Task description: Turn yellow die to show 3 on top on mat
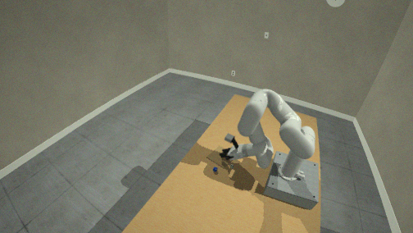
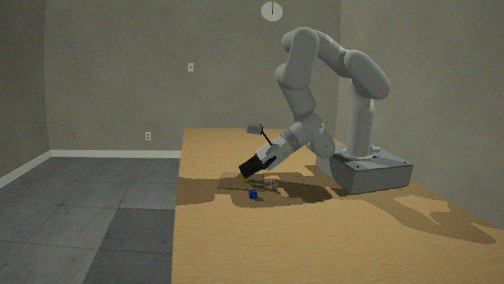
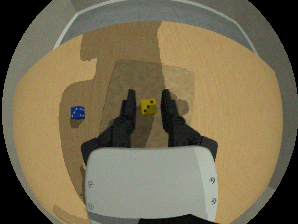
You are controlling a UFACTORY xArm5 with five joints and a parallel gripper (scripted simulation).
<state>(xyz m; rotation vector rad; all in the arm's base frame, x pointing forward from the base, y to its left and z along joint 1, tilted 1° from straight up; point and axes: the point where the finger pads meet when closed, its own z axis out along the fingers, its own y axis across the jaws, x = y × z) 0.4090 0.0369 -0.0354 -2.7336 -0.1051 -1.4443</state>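
The yellow die (image 3: 148,106) (image 2: 243,177) lies on the brown mat (image 3: 133,70) (image 2: 226,181) (image 1: 212,156). My gripper (image 3: 148,97) (image 2: 246,173) (image 1: 224,155) is tilted down low over the mat. Its two black fingers stand on either side of the die with small gaps, so it is open and holds nothing. I can read a 3 on the die's top face. A blue die (image 3: 77,112) (image 2: 252,194) (image 1: 215,169) lies on the table, off the mat, to the left in the wrist view. A pale grey die (image 2: 274,184) (image 1: 232,166) lies near the mat's edge, closer to the arm's base.
The arm's grey base block (image 1: 293,183) (image 2: 372,172) stands on the wooden table (image 1: 197,205) (image 2: 310,240) to the right of the mat. The table's left edge drops to the grey tiled floor (image 1: 102,143). Dark shadows of the arm fall across the mat.
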